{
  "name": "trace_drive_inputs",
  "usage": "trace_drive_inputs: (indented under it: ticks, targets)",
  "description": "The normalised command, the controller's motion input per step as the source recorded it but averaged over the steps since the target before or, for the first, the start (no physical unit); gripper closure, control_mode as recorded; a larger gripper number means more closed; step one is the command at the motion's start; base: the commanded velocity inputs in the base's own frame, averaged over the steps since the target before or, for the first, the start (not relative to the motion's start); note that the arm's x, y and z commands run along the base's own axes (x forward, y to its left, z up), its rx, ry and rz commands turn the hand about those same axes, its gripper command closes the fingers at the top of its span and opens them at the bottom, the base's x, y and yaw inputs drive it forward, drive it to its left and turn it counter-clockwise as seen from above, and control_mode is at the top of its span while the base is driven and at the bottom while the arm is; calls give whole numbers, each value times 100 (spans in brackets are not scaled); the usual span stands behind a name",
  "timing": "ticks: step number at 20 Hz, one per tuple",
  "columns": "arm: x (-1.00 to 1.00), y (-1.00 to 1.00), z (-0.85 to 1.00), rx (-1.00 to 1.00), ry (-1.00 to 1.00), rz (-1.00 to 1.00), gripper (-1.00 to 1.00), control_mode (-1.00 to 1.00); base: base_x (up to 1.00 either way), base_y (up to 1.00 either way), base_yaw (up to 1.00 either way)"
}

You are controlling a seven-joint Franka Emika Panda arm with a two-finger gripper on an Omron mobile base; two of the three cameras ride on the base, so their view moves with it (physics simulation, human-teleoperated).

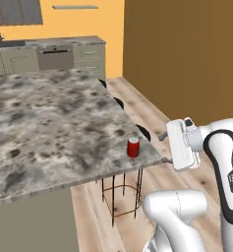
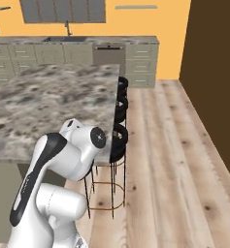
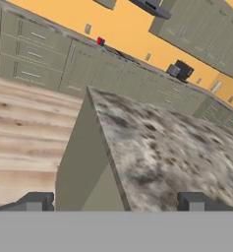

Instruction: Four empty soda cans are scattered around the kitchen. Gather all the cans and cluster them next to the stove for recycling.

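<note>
A red soda can (image 1: pixel 133 147) stands upright on the grey marbled island counter (image 1: pixel 49 123), close to its near right corner. My gripper (image 1: pixel 164 148) hangs just past that corner, to the right of the can and at about its height. It is open, its fingers pointing toward the can with nothing between them. In the hand view the gripper (image 3: pixel 115 202) looks along the island top (image 3: pixel 172 152), both fingertips (image 3: pixel 37 202) spread wide. On the far counter sits a tiny red and blue shape (image 3: pixel 101 42), too small to identify. The stove is just to the right of that shape.
Black bar stools (image 2: pixel 119 140) line the island's right side over the wooden floor (image 2: pixel 170 160). A brown wall (image 1: pixel 187 54) rises to the right. The back counter holds a sink with a faucet (image 2: pixel 67 28) and a dishwasher (image 2: pixel 108 54). A dark boxy appliance (image 3: pixel 181 70) rests on the far counter.
</note>
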Motion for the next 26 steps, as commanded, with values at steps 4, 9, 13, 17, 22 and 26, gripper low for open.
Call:
trace_drive_inputs:
  ticks: [4,9,13,17,22,26]
  targets:
    - [0,0,0,0,0,0,-100,100,33,-6,-2]
    - [0,0,0,0,0,0,-100,100,29,0,0]
    - [0,0,0,0,0,0,-100,100,28,-1,0]
    - [0,0,0,0,0,0,-100,100,37,0,0]
    - [0,0,0,0,0,0,-100,100,39,-5,0]
    - [0,0,0,0,0,0,-100,100,31,-2,0]
